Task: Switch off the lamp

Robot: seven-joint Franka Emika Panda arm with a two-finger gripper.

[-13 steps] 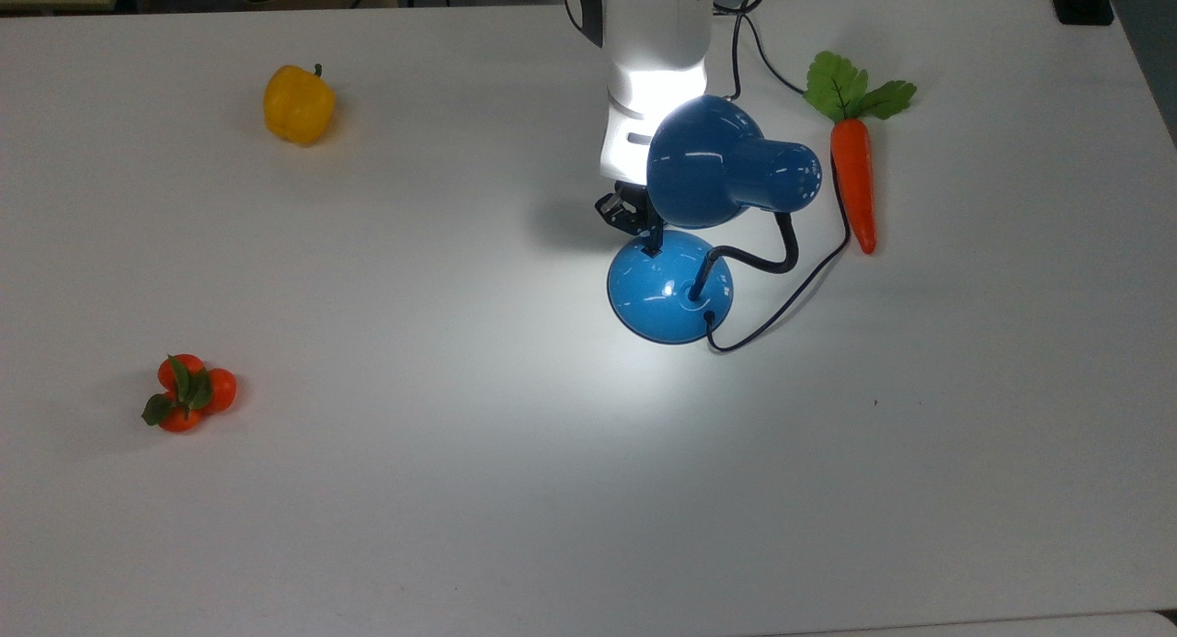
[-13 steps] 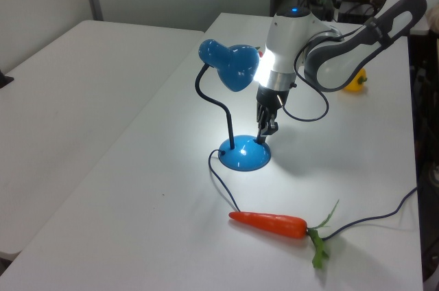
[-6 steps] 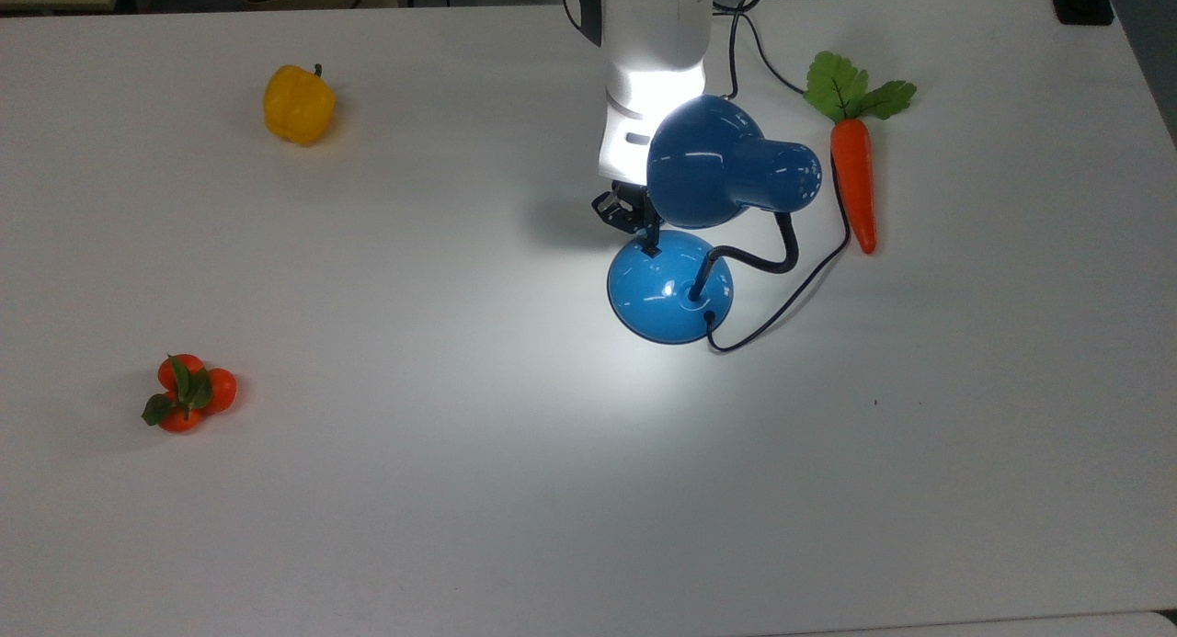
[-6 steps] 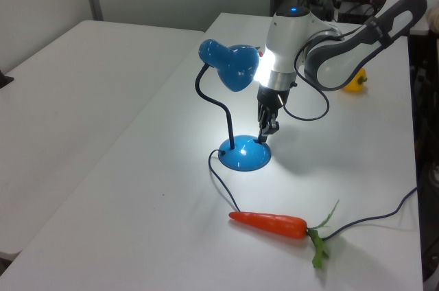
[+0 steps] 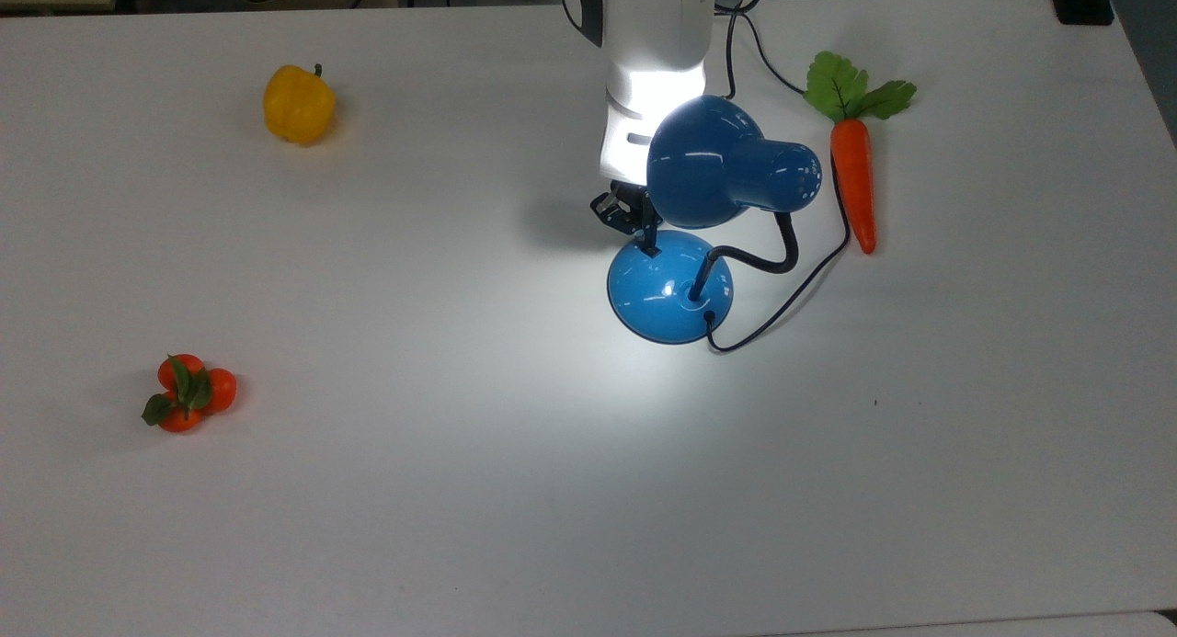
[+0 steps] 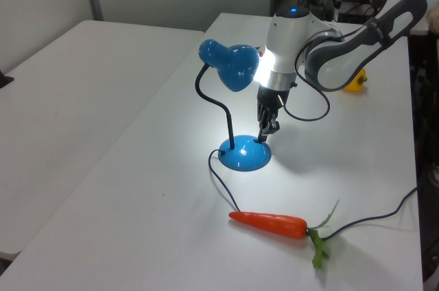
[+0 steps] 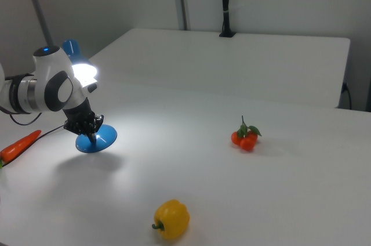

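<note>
The blue lamp is lit and throws a bright patch on the white table. Its dome shade (image 5: 708, 164) hangs over the round base (image 5: 667, 292), joined by a black gooseneck (image 5: 772, 262). The black cord (image 5: 782, 311) runs off the base toward the carrot. My gripper (image 5: 651, 245) points down from under the shade, fingers shut together, tips touching the far rim of the base. In the left view the gripper (image 6: 263, 138) meets the base (image 6: 243, 157) on the left view's right. The switch is hidden under the fingertips. The right view shows the gripper (image 7: 91, 134) on the base (image 7: 103, 140).
An orange carrot (image 5: 853, 182) with green leaves lies beside the cord on the top view's right. A yellow pepper (image 5: 297, 104) sits at the far left, and a cluster of tomatoes (image 5: 188, 393) at the near left. The same cord runs on to the table's edge.
</note>
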